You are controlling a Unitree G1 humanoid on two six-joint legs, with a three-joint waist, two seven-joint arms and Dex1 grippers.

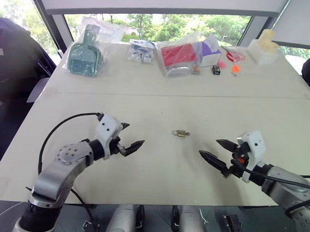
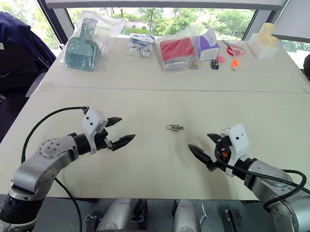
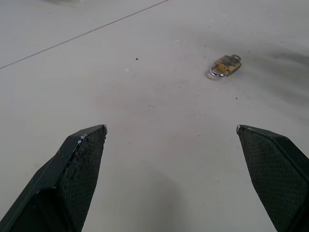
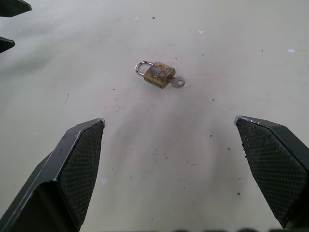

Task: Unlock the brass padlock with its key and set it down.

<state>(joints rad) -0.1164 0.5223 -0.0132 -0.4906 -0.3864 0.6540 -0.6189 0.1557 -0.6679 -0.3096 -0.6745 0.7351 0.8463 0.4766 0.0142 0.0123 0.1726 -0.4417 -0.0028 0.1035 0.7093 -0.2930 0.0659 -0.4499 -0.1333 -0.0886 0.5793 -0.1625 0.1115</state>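
You're in what looks like a lab or office test room: big white table (image 1: 160, 103), bagged props (image 1: 176, 57) along its far edge, windows (image 1: 163, 22) onto trees.

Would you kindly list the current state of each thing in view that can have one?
Padlock: lying flat on the table, shackle looks closed, apart from both grippers.
Key: in the padlock's keyhole, its head sticking out.
Left gripper: open, empty, above the table.
Right gripper: open, empty, above the table.
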